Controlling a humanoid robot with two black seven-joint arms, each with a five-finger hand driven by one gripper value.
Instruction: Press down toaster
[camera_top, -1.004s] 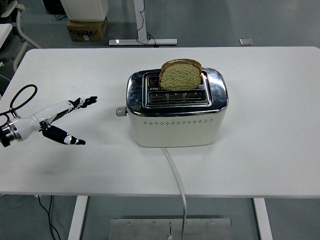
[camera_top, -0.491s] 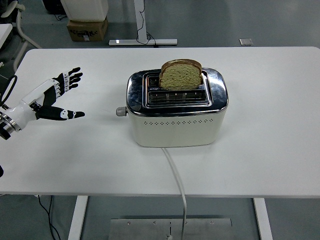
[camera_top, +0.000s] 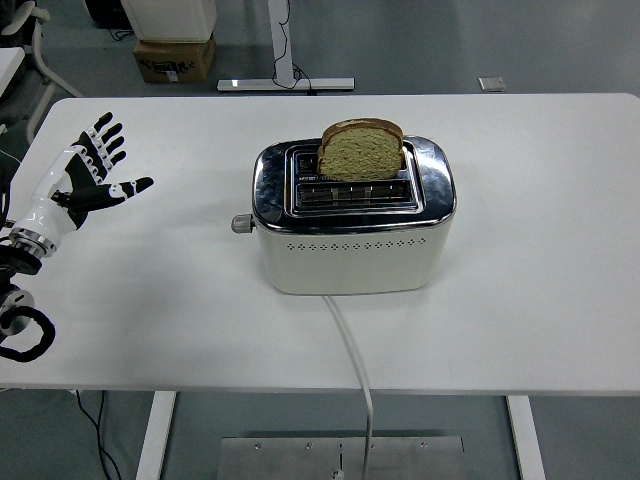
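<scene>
The left hand (camera_top: 82, 175) has been drawn back and lifted over the last second: a second ago it was stretched out low over the table (camera_top: 540, 250) with the fingers pointing toward the toaster (camera_top: 350, 215), and now it is held near the left edge, palm turned downward and inward, fingers spread and released, nothing grasped. The distance to the toaster has grown, so the hand is now well apart from it, with bare table between. The toaster itself has not been moved; it is found to the right of the hand, at the middle of the table, with its cord (camera_top: 352, 360) running toward the near edge. A slice of bread (camera_top: 362, 150) is standing high in the rear slot, which suggests that the lever (camera_top: 240, 223) was not yet pressed. This small grey lever is seen on the end of the toaster that faces the hand, and it appears to be in its upper position. The task is therefore judged as not begun, and the retreat brings it no nearer. A new approach to the right, toward the lever, would be needed before any pressing. The right hand is not seen.
</scene>
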